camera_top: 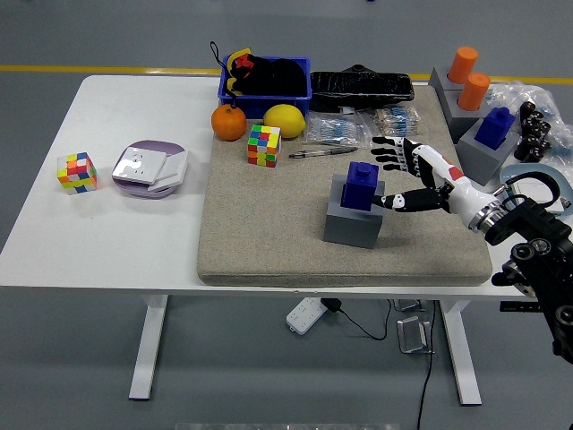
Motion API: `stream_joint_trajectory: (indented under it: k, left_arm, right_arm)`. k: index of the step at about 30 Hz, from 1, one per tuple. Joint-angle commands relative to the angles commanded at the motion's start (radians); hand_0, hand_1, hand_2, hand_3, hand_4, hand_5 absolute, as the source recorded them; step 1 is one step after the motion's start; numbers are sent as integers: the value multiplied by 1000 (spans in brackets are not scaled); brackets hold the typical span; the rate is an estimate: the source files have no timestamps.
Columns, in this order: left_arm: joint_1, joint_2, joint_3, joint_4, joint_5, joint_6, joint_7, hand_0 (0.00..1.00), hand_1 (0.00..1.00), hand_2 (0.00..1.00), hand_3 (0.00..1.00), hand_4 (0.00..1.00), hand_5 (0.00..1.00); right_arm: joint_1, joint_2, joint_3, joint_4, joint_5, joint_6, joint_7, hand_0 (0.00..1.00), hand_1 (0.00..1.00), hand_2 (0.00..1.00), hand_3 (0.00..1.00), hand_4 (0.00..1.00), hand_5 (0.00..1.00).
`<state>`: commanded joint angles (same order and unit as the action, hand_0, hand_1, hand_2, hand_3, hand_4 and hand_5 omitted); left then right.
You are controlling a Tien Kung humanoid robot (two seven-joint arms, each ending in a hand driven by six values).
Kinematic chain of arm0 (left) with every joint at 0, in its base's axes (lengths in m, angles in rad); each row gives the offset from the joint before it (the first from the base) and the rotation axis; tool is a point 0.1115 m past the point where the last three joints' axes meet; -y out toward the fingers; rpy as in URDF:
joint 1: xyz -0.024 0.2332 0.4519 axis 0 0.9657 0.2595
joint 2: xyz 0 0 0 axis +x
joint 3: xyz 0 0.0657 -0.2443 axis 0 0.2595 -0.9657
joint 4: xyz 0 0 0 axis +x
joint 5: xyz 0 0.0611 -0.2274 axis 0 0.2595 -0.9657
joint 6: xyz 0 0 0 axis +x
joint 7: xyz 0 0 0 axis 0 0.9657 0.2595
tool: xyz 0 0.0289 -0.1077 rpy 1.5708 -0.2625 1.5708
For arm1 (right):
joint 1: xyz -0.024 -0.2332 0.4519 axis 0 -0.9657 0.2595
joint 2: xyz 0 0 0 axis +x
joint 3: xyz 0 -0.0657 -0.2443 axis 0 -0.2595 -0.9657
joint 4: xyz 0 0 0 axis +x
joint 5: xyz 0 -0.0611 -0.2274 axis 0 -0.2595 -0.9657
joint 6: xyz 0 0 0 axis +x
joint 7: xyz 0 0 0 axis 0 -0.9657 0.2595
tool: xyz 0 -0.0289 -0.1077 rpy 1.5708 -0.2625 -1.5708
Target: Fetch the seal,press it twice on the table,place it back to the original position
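A blue seal (362, 185) stands upright on a grey block (354, 219) in the middle of the beige mat (269, 233). My right hand (394, 176) is just to the right of the seal, fingers spread open, thumb low near the block's top edge and the other fingers level with the seal's top. It holds nothing. The hand's fingertips are close to the seal but I cannot tell whether they touch it. My left arm does not show.
A second blue seal (494, 126) on a grey block and two orange pegs (468, 76) stand at the far right. A Rubik's cube (264, 145), pen (322, 152), orange (229, 123), lemon (285, 120) and blue bin (265, 78) sit behind. Another cube (77, 172) and a plate (150, 167) lie left.
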<state>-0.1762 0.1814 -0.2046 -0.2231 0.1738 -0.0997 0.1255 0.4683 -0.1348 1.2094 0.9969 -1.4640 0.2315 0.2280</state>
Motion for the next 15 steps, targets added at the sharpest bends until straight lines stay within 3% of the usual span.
stream_joint_trajectory:
  k: [9,10,15]
  left_arm:
    - [0,0,3,0,-2,-1,0,811,814,785,835,792,415]
    - [0,-1,3,0,-2,-1,0,811,813,785,836,792,416]
    - [1,-1,4,0,-3,-1,0,811,813,785,836,792,416]
  right_arm:
    - [20,17,-39,-17,-2,-27,18,775,766,771,855,874,2]
    - [21,19,-43,-19,-3,-33,21,755,731,743,818,816,2]
    - [21,22,-58,-27,1,-44,29,755,731,743,818,816,2]
